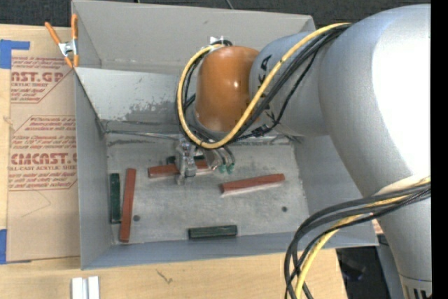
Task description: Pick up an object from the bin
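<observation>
Your gripper (187,168) is down at the red-brown bar (161,171) mid-bin (210,45); you cannot tell whether it is clenched.

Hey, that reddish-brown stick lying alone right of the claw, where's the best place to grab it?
Grip the reddish-brown stick at its middle, coming straight down from above and closing across its narrow width. It lies flat, with bare bin floor along both long sides.

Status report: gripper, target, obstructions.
Gripper over a red bar, mid-bin. Hold not confirmed. Another red bar lies view-right, apart.
</observation>
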Available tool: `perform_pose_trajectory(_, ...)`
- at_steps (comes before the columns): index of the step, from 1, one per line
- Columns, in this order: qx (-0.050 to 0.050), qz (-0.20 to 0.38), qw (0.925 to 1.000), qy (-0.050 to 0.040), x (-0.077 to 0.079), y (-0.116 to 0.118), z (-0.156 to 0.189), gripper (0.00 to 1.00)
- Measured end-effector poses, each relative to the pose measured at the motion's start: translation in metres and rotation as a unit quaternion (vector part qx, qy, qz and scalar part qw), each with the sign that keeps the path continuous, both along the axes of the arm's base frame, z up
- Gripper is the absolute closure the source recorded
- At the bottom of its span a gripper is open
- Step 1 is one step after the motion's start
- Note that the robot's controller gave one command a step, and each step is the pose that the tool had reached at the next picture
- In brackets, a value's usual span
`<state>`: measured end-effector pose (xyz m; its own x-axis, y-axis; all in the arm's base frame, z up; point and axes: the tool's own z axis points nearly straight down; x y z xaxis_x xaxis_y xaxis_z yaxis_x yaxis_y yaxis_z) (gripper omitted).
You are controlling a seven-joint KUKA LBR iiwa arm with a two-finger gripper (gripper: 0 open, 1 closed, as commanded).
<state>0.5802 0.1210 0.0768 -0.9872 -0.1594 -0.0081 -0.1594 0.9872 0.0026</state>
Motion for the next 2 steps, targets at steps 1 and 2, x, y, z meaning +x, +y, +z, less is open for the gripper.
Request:
perform_pose_trajectory(1,-0.001,0.000,1.0000,0.0025,-0.0015,-0.0009,-0.0021,0.00)
perform_pose_trajectory(2,0.000,0.000,1.0000,0.0018,-0.0010,-0.0007,-0.0013,1.00)
